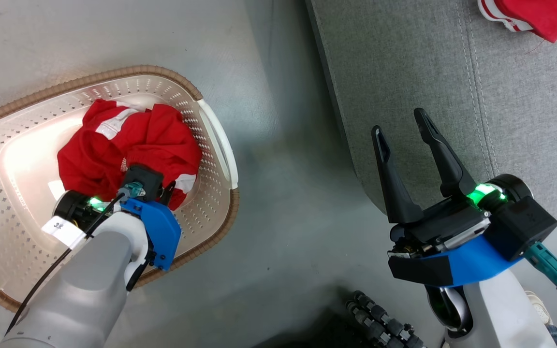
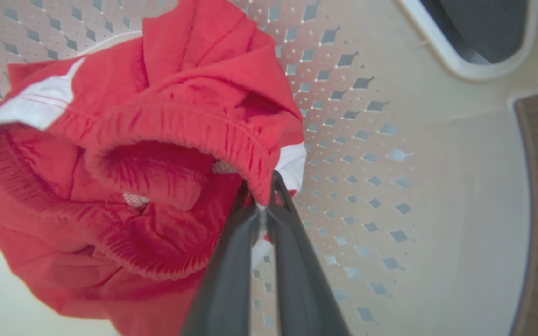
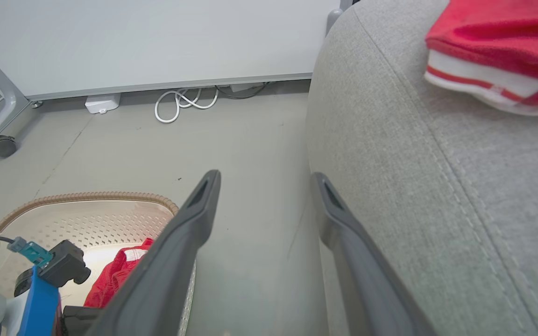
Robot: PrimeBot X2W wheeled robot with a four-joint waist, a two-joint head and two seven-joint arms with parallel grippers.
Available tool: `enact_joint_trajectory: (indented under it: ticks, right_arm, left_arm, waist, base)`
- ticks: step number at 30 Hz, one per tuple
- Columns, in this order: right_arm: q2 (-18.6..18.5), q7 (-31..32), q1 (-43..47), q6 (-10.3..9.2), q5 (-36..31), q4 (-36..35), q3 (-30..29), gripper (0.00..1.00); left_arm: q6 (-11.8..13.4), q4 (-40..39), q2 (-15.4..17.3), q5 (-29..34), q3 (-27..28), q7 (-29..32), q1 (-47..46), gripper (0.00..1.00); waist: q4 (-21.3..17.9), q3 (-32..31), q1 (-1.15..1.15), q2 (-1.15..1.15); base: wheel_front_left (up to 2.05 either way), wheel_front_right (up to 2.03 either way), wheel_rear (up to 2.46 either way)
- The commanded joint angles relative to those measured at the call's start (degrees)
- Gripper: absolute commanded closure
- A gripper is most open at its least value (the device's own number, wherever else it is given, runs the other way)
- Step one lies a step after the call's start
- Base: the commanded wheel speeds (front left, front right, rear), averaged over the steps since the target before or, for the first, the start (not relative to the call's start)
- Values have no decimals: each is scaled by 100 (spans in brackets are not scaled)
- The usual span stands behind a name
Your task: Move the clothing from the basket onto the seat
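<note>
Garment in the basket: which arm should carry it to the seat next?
Left. The left gripper is shut on the red garment inside the basket. The right gripper hangs open by the seat, holding nothing.

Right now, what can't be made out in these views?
- Head view: fingers of the left gripper, hidden under its own wrist above the basket garment.
- Head view: seat garment, cut off by the top edge.
- Left wrist view: how much fabric is pinched; the waistband fold overlaps the fingers' tips.
- Head view: near corner of the basket, behind the left forearm.
</note>
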Motion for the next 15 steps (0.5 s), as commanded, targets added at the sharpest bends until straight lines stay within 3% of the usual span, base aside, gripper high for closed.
enact_joint_trajectory:
  ticks: [1,8,15]
  right_arm:
    - [7,-19,-67,1,-22,3,11,0]
    - [7,-20,-211,1,-94,98,60,0]
    - [6,-19,-305,2,-308,263,8,0]
  left_arm:
    - [-1,25,4,-56,-38,-36,-113,100]
    - [-1,90,-59,-327,-51,-259,-162,100]
    - [-1,59,-302,-569,-78,-548,-13,100]
  waist:
    - [6,-6,0,0]
    - [88,-157,0,0]
    - [441,-770,0,0]
  base:
    - [0,0,0]
    - [0,0,0]
    - [0,0,0]
